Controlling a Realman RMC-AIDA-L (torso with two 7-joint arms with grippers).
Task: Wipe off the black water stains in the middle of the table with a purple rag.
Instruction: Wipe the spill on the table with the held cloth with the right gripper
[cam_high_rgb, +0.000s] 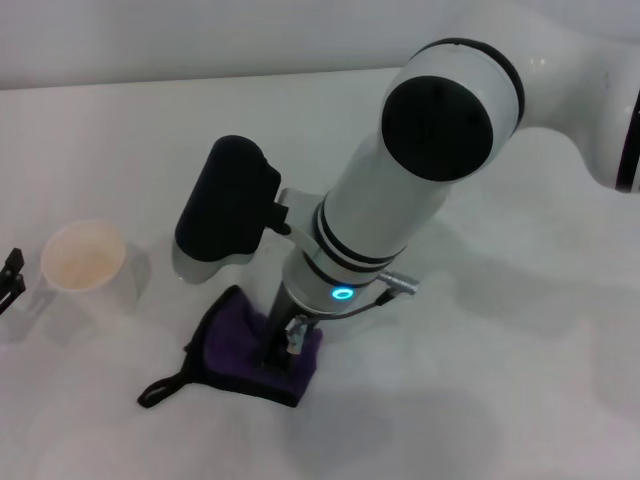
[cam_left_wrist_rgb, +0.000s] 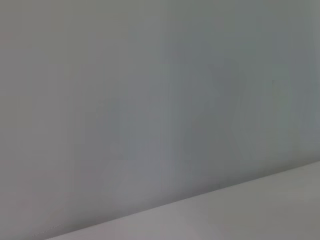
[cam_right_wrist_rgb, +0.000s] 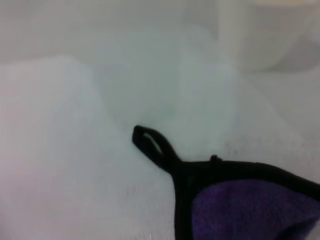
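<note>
No brand, label or lettering shows anywhere; the one mark is a glowing blue ring on the right arm's wrist. The right gripper stands nearly upright, tip planted in the middle of the purple rag, pressing it onto the table; whether its fingers are spread or pinched on the cloth I cannot tell, since the wrist hides them. The rag lies crumpled near the table's front, black trim around it and its loop strap trailing out flat toward the robot's left. The black stain is not visible, and I cannot tell whether it lies beneath the rag. A paper cup stands upright well to the left, apart from the rag. The left gripper barely pokes in at the left edge beside the cup. Bare white tabletop lies open to the right and behind, back to the far edge.
</note>
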